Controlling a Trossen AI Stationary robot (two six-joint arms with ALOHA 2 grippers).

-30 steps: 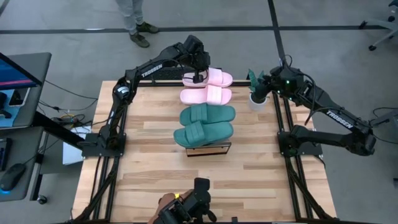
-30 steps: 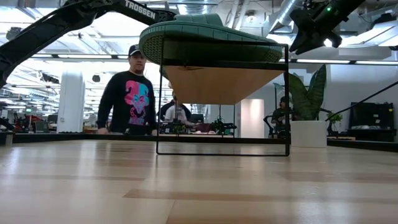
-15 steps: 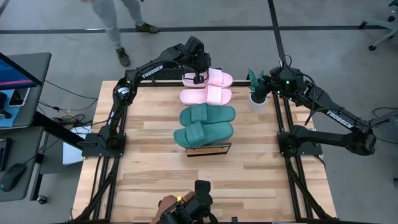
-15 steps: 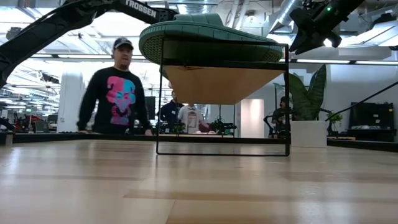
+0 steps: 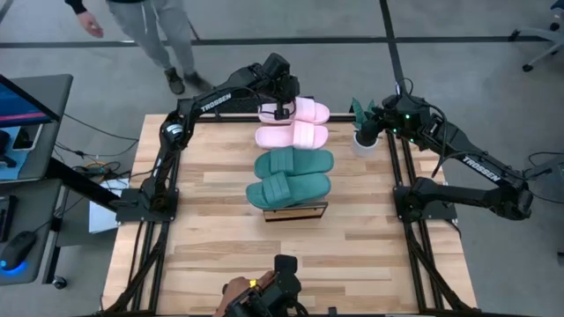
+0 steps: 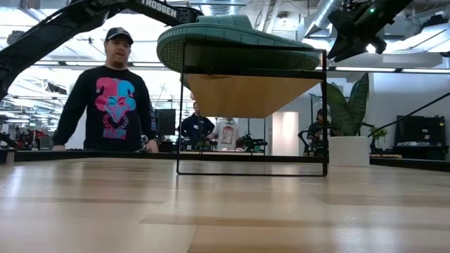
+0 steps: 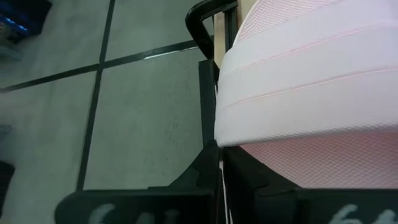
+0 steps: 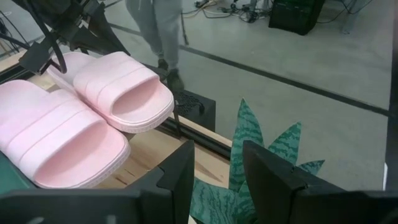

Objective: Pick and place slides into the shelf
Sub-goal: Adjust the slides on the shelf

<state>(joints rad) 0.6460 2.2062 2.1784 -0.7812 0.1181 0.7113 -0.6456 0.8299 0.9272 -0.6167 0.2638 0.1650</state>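
High view shows all four slides on the shelf (image 5: 295,211) near the bench's far edge. Left claw (image 5: 281,111) is pinched together beside the far pink slide (image 5: 300,110); right claw (image 5: 370,121) gapes by a potted plant (image 5: 362,139). Foam looks light and squashy, so take its edge.

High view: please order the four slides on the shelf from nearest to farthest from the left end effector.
1. Far pink slide: at the shelf's far end, directly under the left end effector.
2. Second pink slide: next toward the front.
3. Upper teal slide: mid-shelf.
4. Front teal slide: at the shelf's near end.
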